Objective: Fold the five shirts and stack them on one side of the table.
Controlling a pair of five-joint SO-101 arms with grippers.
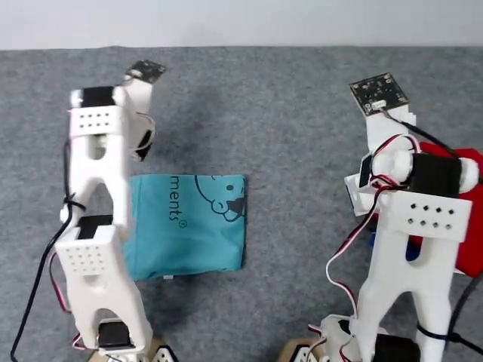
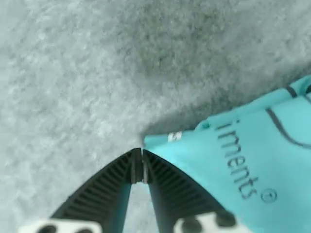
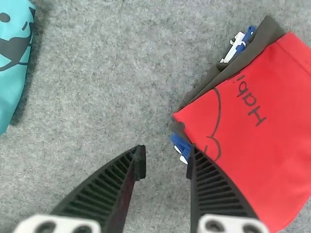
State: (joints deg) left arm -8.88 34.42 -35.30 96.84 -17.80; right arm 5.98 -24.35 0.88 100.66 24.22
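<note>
Lying centrally on grey felt worktop [image 1: 287, 113]: folded teal printed shirt [image 1: 189, 226]. Hovering just beside its corner: left hand [image 2: 137, 167], pressed together. Hanging spread near folded red printed shirt [image 3: 252, 136] topping a stack: right hand [image 3: 164, 162].

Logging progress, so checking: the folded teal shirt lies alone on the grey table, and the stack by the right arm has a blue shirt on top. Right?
Not quite: a red shirt tops the stack, not a blue one, as the right wrist view shows. The folded teal shirt does lie alone on the grey table.
</note>
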